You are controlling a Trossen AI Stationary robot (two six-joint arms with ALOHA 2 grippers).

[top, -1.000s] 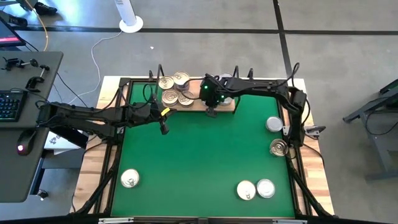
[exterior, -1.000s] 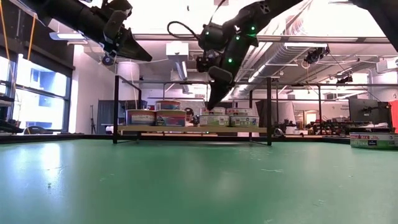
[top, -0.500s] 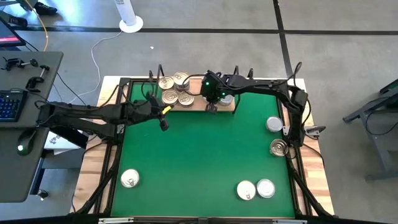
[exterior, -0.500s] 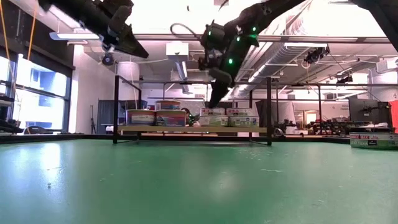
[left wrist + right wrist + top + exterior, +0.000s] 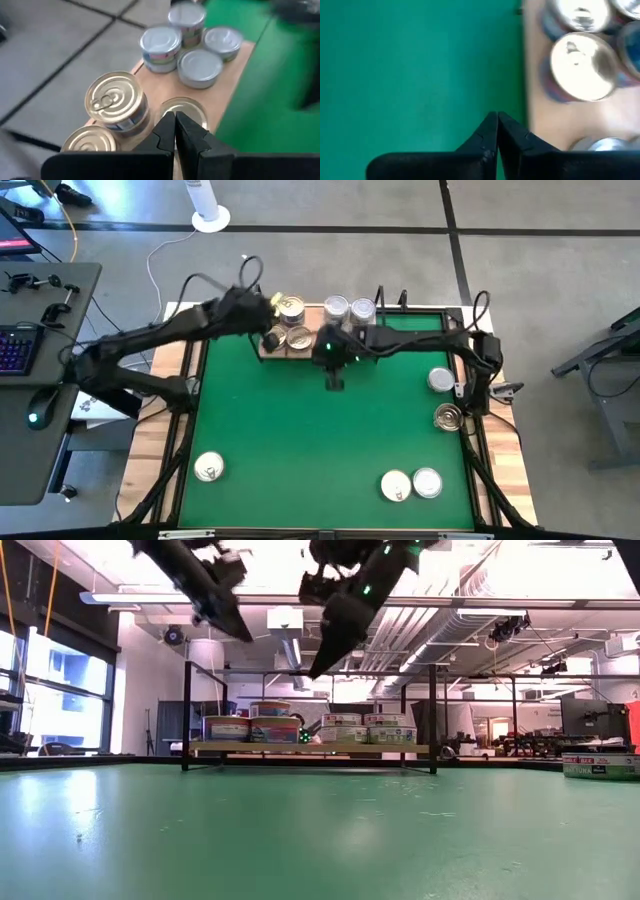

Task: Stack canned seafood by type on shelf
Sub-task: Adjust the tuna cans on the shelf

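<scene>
The shelf point(image 5: 318, 344), a tan board with black uprights, stands at the mat's far edge. Gold-lidded cans point(image 5: 116, 100) sit stacked on its left part and silver-lidded cans point(image 5: 200, 65) on its right. More cans lie loose on the green mat: one point(image 5: 208, 468) near left, two point(image 5: 411, 484) near right, two point(image 5: 445, 398) at the right edge. My left gripper point(image 5: 268, 332) hovers shut above the shelf's left end, over the gold cans. My right gripper point(image 5: 334, 378) hangs shut above the mat, just in front of the shelf. Neither holds anything.
The green mat point(image 5: 320, 440) has free room in its middle. A black frame point(image 5: 190, 430) runs round it. The shelf's black uprights point(image 5: 187, 715) stand at its ends. A desk with a keyboard point(image 5: 15, 350) lies beyond the table's left side.
My left gripper has swung up from over the mat's far left part toward the far edge, now above the shelf's left end. My right gripper has risen and drawn back from the shelf toward the near edge. Both stay shut. The cans have not moved.
</scene>
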